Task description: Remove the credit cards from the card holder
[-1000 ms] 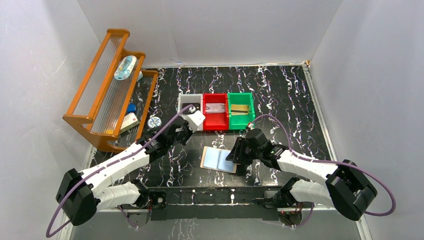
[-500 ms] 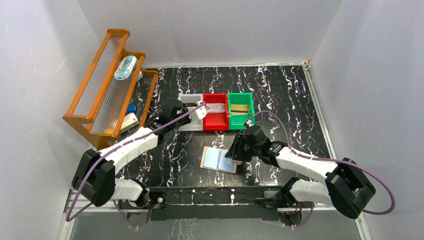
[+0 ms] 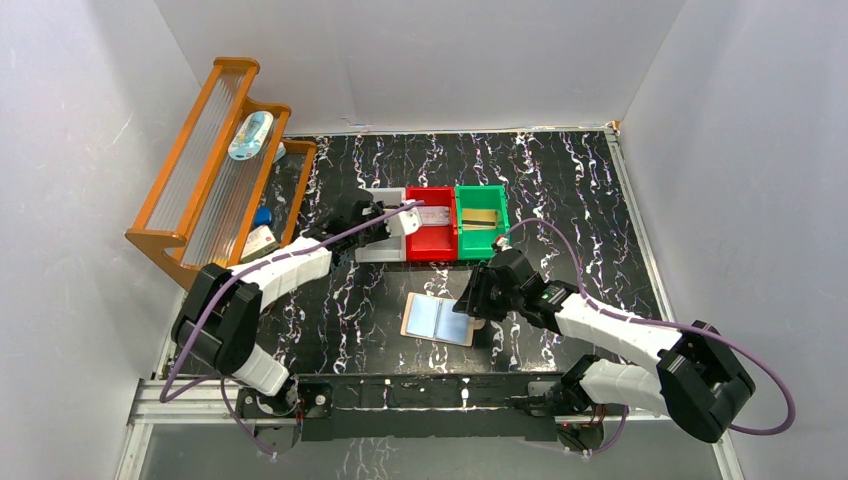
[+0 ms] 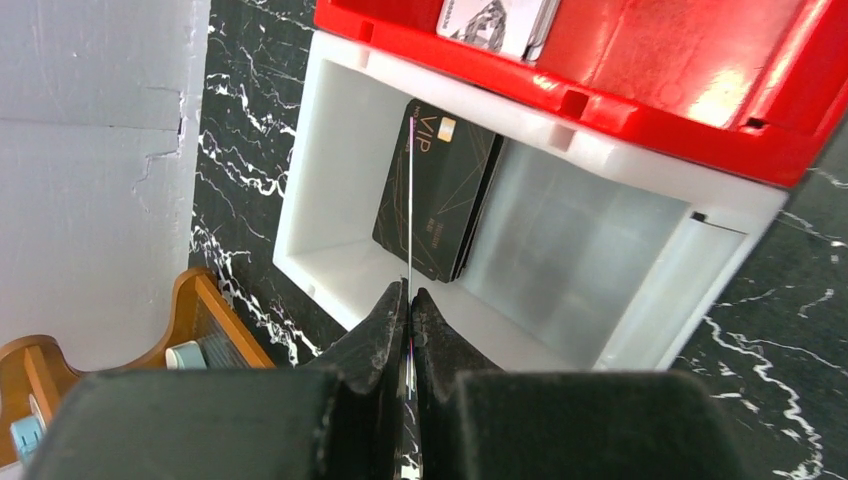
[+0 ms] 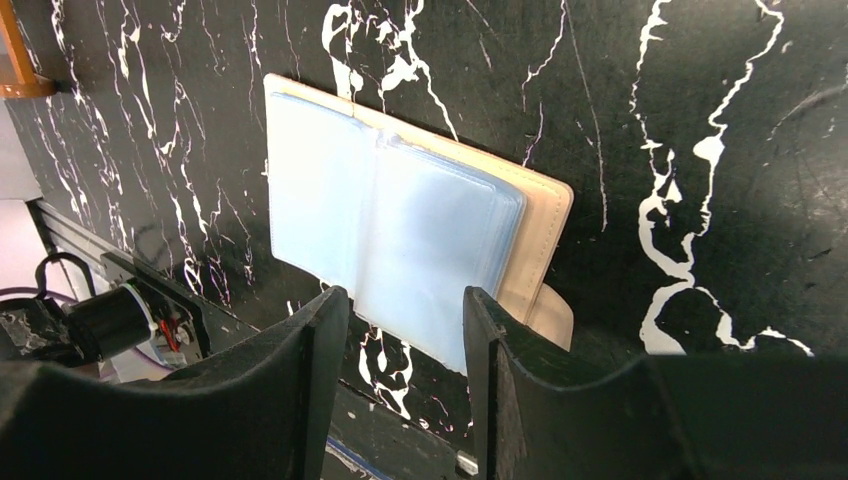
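Observation:
The card holder (image 3: pixel 438 320) lies open on the black marble table, tan cover down, pale blue pockets up; it fills the middle of the right wrist view (image 5: pixel 400 215). My right gripper (image 3: pixel 478 298) is open and empty, its jaws (image 5: pixel 402 295) just above the holder's right edge. My left gripper (image 3: pixel 372 220) is shut on a thin card (image 4: pixel 410 200) seen edge-on, held over the grey bin (image 4: pixel 330 150). A black VIP card (image 4: pixel 445 200) lies in that bin.
Grey bin (image 3: pixel 383 245), red bin (image 3: pixel 430 243) with a pale card (image 3: pixel 432 216) and green bin (image 3: pixel 481 243) with a gold card (image 3: pixel 480 218) stand in a row behind the holder. A wooden rack (image 3: pixel 215 170) with small items stands at the left.
My left arm has moved from the front edge of the grey bin further back over it, carrying the card. My right gripper has barely moved over the holder.

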